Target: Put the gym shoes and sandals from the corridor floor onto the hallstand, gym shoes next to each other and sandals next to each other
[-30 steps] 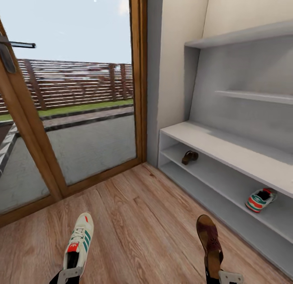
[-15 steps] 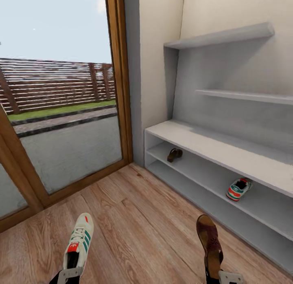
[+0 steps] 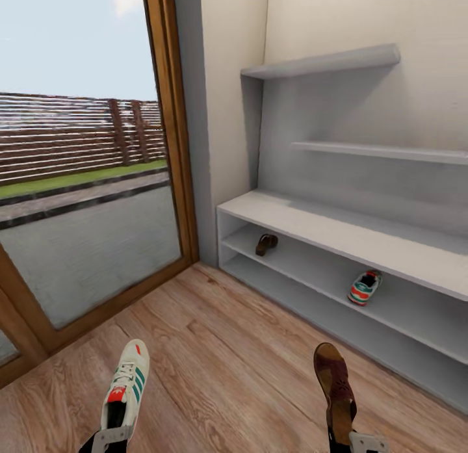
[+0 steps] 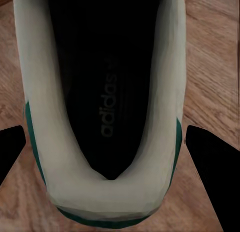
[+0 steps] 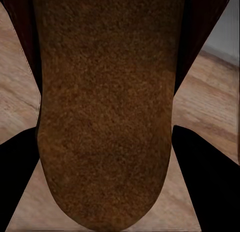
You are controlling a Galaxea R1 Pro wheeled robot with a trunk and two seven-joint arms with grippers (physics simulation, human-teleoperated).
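My left gripper is shut on the heel of a white gym shoe with green stripes, held above the corridor floor. In the left wrist view the shoe's dark insole fills the space between the black fingers. My right gripper is shut on a reddish-brown sandal, whose tan footbed shows between that wrist's fingers. The grey hallstand stands ahead at right. On its upper low shelf lie a second sandal near the left end and a second gym shoe further right.
A wood-framed glass door fills the left, with a fence and lawn outside. The hallstand has two wall shelves above its bench top. Open plank floor lies between me and the rack.
The whole view has shifted: the door frame and hallstand slid leftward in the picture, so the camera turned right. Both held shoes keep their place relative to the grippers.
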